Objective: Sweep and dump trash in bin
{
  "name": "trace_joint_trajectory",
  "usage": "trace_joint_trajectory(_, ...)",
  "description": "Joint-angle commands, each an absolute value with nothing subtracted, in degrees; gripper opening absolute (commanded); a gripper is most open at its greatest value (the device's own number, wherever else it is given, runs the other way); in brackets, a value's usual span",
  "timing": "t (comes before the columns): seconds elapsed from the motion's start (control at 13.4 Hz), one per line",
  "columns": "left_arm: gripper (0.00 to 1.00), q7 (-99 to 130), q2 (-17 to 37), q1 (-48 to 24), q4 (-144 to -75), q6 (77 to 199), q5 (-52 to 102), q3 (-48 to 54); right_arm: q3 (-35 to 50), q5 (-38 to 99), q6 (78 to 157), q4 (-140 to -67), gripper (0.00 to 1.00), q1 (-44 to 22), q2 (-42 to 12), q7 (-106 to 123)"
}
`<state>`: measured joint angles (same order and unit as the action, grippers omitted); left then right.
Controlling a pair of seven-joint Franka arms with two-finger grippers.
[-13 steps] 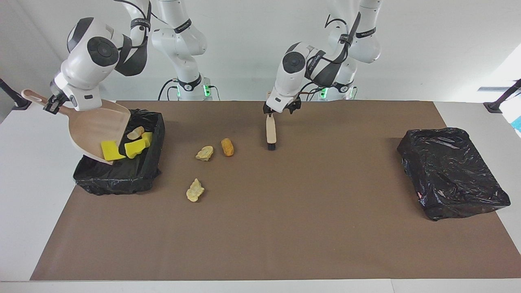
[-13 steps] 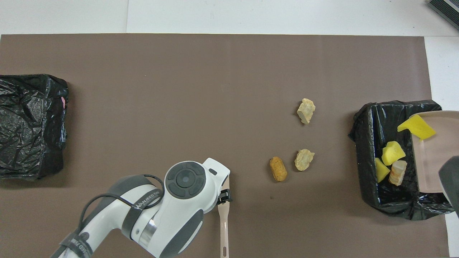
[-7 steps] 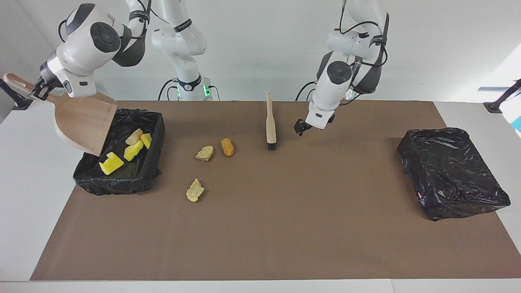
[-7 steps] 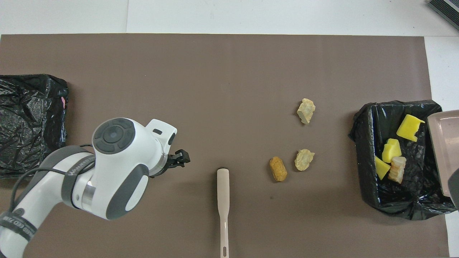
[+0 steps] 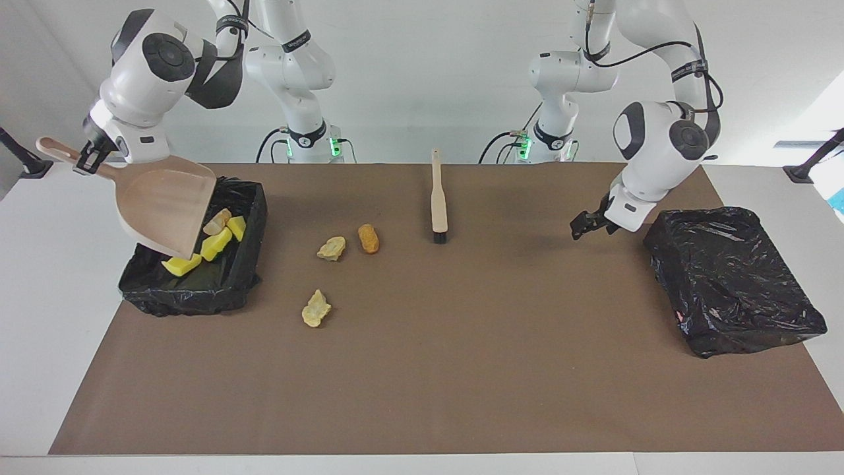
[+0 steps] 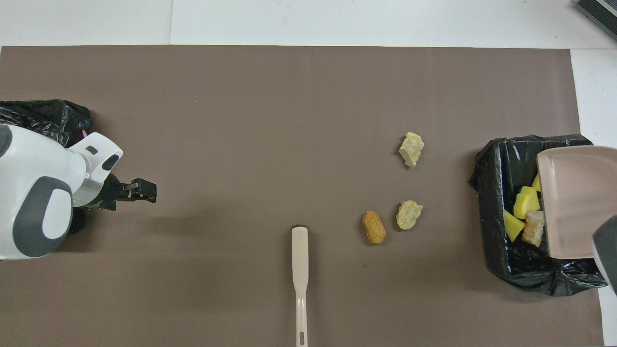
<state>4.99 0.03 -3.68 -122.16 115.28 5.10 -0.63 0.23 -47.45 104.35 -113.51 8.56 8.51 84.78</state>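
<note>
My right gripper [image 5: 89, 160] is shut on the handle of the tan dustpan [image 5: 165, 208], which is tilted mouth-down over the black-lined bin [image 5: 198, 285] at the right arm's end. Several yellow and tan trash lumps [image 5: 214, 244] lie in that bin; they also show in the overhead view [image 6: 525, 205] beside the dustpan [image 6: 573, 197]. Three lumps lie on the mat: two pale tan [image 5: 331, 248] [image 5: 316, 308] and one orange-brown [image 5: 368, 238]. The brush [image 5: 438, 198] lies on the mat, held by nothing. My left gripper [image 5: 592, 225] is open and empty, low over the mat.
A second black-lined bin [image 5: 732, 277] stands at the left arm's end of the table, right beside my left gripper [image 6: 142, 189]. The brown mat [image 5: 461, 369] covers most of the table. The brush [image 6: 300, 270] lies near the robots' edge.
My left gripper swung away from the brush to the bin at the left arm's end. The last yellow lump slid off the dustpan into the bin; the pan rose, then lowered again.
</note>
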Motion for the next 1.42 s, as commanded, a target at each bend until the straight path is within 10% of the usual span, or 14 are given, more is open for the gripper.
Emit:
trace_joint_trajectory(0.0, 1.00, -1.1, -0.7, -0.4, -116.6, 112.4, 2.6, 0.3, 0.4, -39.9, 105.0, -112.5, 0.00, 6.8, 7.7, 82.0)
trace_joint_trajectory(0.75, 1.00, -1.6, -0.9, 0.2, -86.0, 82.6, -0.9, 0.3, 0.4, -18.5, 105.5, -109.5, 0.00, -5.6, 0.3, 36.6)
trace_joint_trajectory(1.35, 1.00, 1.3, -6.1, -1.4, -88.4, 82.3, 1.1, 1.2, 0.5, -6.4, 105.1, -99.8, 0.00, -18.3, -9.7, -1.8)
